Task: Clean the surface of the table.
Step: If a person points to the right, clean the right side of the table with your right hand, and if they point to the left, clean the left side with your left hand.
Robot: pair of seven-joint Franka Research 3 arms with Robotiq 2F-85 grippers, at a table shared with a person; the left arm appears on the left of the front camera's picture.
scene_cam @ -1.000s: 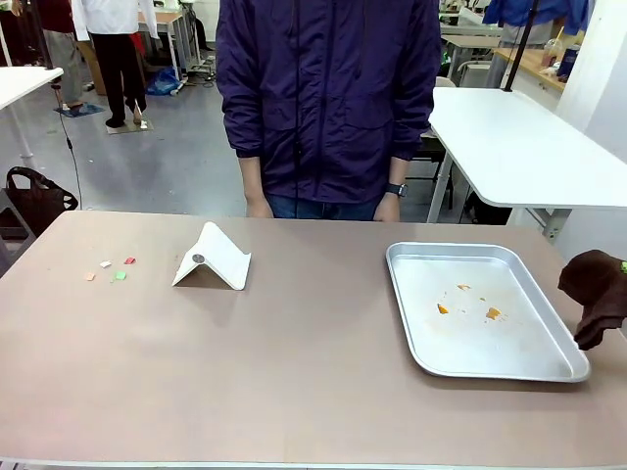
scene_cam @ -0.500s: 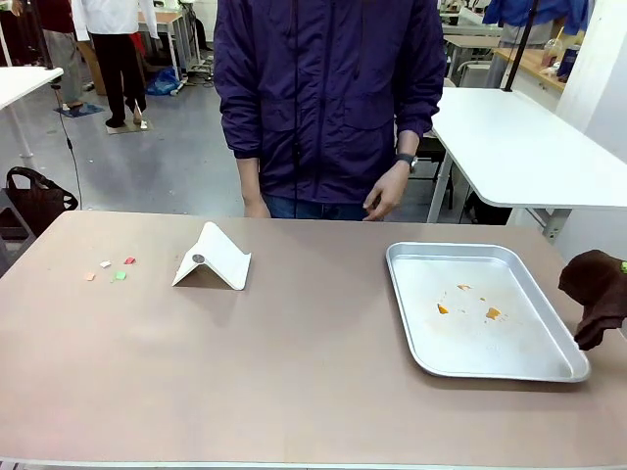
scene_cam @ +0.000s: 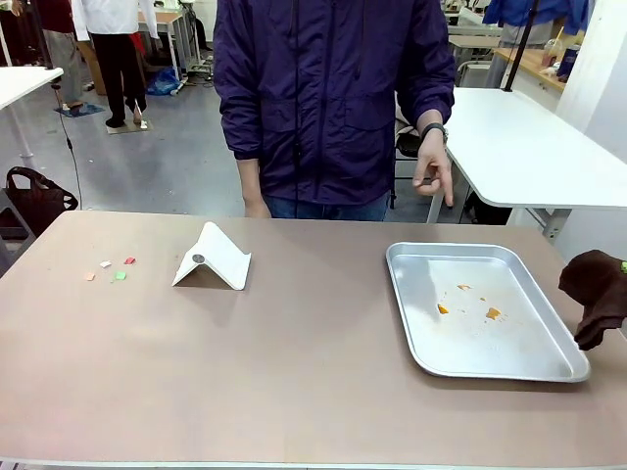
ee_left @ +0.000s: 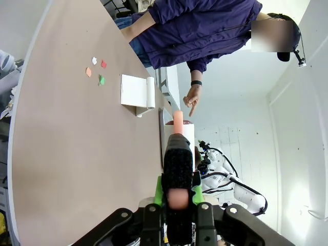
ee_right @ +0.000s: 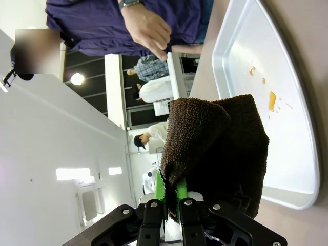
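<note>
Fingers [ee_left: 159,191] of the left gripper [ee_left: 178,197] are pressed together on a black tool [ee_left: 178,166] with a rough surface and a pale peach tip, which stands up between the green pads. In the right wrist view the right gripper [ee_right: 171,195] is likewise clamped tight, its green pads pinching a dark brown cloth [ee_right: 218,146] that bunches up over them. From the front, that cloth hangs at the right edge of the picture, just beside the near right corner of the tray [scene_cam: 394,284].

The table [scene_cam: 294,377] spreads across the whole front view, its taupe top running from the near edge to the person standing at the far side. On its right part lies the shallow silver tray with a few orange crumbs [scene_cam: 443,308] in it. Left of the middle stands a white folded stand [scene_cam: 213,258], and farther left a small scatter of coloured scraps [scene_cam: 110,269] in red, green, white and orange lies on the bare top.

The person's hand [scene_cam: 432,171] is raised above the far edge, fingers pointing downward, apart from the table.
</note>
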